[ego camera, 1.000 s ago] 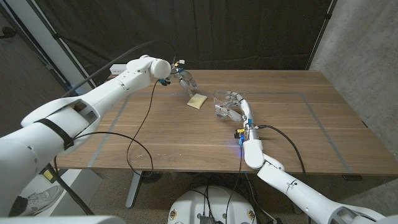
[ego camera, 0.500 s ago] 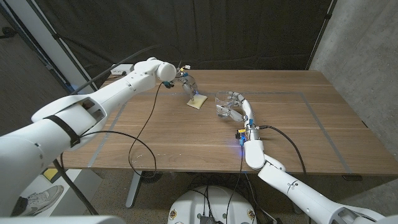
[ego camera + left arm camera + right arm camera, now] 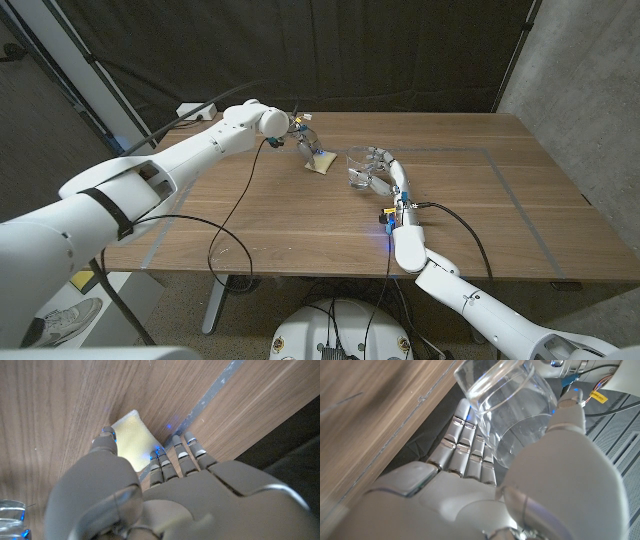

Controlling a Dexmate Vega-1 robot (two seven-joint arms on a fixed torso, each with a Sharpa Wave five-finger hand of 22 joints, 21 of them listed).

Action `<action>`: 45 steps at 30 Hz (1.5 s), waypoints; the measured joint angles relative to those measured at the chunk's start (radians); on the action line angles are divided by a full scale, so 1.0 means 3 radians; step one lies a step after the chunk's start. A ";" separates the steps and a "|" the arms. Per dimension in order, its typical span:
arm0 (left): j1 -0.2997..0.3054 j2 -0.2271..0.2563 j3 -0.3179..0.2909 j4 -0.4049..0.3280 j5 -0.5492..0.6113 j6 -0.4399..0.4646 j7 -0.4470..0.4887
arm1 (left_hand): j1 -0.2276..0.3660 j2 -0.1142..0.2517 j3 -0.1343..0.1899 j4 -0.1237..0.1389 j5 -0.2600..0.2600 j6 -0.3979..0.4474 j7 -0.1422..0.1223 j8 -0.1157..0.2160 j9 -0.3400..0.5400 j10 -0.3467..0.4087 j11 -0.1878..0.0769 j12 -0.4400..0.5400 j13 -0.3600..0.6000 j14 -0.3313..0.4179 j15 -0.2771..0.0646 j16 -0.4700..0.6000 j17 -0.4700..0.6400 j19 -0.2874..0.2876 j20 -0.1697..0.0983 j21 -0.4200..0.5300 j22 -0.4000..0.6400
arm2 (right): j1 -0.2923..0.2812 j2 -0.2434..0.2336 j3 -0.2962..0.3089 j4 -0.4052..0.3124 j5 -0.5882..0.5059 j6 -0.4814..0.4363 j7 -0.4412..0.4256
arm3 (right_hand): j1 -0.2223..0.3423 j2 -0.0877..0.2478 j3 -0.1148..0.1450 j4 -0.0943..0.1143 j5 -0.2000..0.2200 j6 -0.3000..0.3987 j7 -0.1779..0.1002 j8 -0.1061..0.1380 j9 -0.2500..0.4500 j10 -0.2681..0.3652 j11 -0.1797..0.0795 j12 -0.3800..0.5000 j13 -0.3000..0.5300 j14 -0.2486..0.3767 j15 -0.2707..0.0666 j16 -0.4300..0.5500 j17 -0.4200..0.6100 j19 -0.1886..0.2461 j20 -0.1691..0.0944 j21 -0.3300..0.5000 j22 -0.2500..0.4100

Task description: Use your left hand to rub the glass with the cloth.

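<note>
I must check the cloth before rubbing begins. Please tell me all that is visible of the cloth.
The cloth is a small, pale yellow, roughly square piece, soft-looking, lying on the wooden table beside the glass, apart from it. The left hand reaches onto it, thumb and fingertips at its edges. It is not lifted.

Left hand (image 3: 307, 143) fingers (image 3: 165, 462) extended; right hand (image 3: 378, 166) curled.
</note>
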State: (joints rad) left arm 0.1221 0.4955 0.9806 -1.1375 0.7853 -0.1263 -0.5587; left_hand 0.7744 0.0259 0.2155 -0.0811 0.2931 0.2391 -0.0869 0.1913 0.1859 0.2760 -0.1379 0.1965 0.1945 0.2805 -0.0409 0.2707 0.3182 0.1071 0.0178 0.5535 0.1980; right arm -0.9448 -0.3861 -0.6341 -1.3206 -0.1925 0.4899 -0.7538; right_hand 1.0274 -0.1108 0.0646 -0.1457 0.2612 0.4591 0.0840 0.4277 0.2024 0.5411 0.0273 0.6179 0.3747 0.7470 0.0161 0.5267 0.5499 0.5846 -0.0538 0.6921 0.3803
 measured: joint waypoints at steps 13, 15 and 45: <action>0.0251 0.0118 -0.0026 -0.0264 0.0281 0.0173 0.0416 | 0.0003 -0.0001 -0.0033 -0.0005 -0.0016 0.0616 0.0005 0.0160 -0.0024 0.0534 -0.0018 0.0071 -0.0019 0.0387 -0.0007 0.0153 0.0016 0.0205 -0.0049 0.0103 0.0000 | -0.0010 -0.0008 0.0003 -0.0002 0.0011 0.0014 0.0004 | 0.0000 0.0000 -0.0004 0.0004 -0.0011 0.0000 0.0000 -0.0004 -0.0002 0.0005 -0.0005 -0.0014 0.0011 -0.0005 -0.0006 0.0000 0.0029 -0.0007 -0.0006 0.0027 -0.0010; 0.0251 0.0118 -0.0026 -0.0264 0.0340 0.0198 0.0474 | 0.0003 -0.0001 -0.0035 -0.0007 -0.0016 0.0655 0.0000 0.0179 -0.0024 0.0566 -0.0024 0.0091 -0.0019 0.0400 -0.0017 0.0155 0.0014 0.0221 -0.0053 0.0103 -0.0001 | -0.0010 -0.0008 0.0003 0.0000 0.0011 0.0014 0.0004 | 0.0000 0.0000 -0.0004 0.0004 -0.0011 0.0000 0.0000 -0.0012 -0.0002 0.0006 -0.0005 -0.0014 0.0012 -0.0006 -0.0006 0.0000 0.0035 -0.0007 -0.0006 0.0027 -0.0015; 0.0719 0.0303 -0.0195 -0.0598 0.0794 0.0330 0.1408 | 0.0710 0.0363 0.0370 -0.0175 -0.0326 0.2546 -0.0067 0.0510 -0.0020 0.2524 -0.0148 0.0184 0.0080 0.1853 -0.0210 0.0528 0.0046 0.0816 -0.0136 0.0584 -0.0001 | -0.0008 -0.0001 -0.0012 -0.0003 -0.0014 0.0019 -0.0001 | -0.0006 0.0006 -0.0009 0.0009 -0.0039 0.0030 0.0006 -0.0041 -0.0001 0.0010 -0.0009 -0.0011 0.0044 0.0000 0.0000 -0.0004 0.0118 -0.0065 0.0006 0.0078 -0.0031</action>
State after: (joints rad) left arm 0.3378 0.5864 0.9221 -1.3169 1.0236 -0.0272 -0.1364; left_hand 0.9875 0.1346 0.3265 -0.1337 0.1954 1.0028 -0.1071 0.3443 0.1799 1.0333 -0.1823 0.2517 0.2184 0.8363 -0.1038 0.4289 0.3321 0.3520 -0.0231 0.7289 0.1977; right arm -0.9472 -0.3864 -0.6378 -1.3216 -0.1968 0.4955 -0.7542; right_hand 1.0258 -0.1091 0.0619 -0.1429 0.2494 0.4682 0.0859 0.4154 0.2020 0.5440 0.0245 0.6146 0.3878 0.7471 0.0161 0.5256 0.5854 0.5651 -0.0520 0.7154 0.3709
